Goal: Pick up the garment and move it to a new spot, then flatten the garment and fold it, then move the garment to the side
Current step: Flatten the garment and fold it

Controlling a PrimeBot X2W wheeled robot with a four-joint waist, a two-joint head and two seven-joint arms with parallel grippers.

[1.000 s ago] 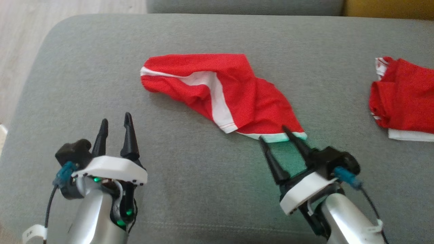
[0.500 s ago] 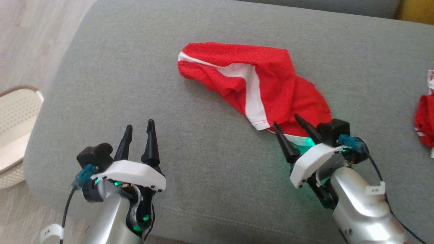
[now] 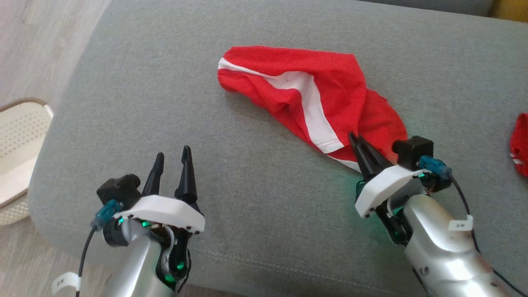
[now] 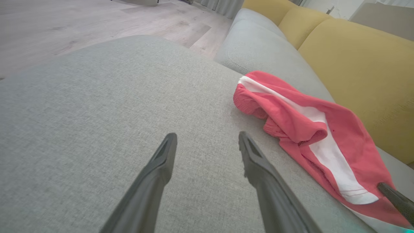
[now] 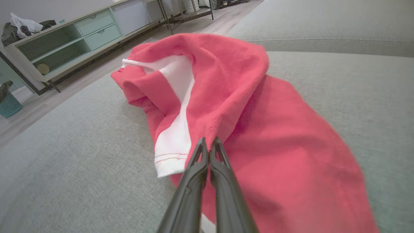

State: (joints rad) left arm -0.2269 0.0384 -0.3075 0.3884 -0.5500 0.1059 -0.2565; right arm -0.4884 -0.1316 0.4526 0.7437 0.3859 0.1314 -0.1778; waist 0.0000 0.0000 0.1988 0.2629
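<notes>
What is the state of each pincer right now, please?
Left pincer: open, holding nothing.
Right pincer: closed on the garment.

garment [image 3: 313, 95] mid sofa seat [image 3: 165, 103], right gripper [image 3: 354, 137] at its near-right end, left gripper [image 3: 173, 152] over seat front-left, second garment [image 3: 520, 144] far right, basket [image 3: 20, 140] on floor left

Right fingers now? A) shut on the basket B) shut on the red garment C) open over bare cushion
B: the right fingers are pressed together at the near edge of the red garment, with fabric pinched at their tips.
</notes>
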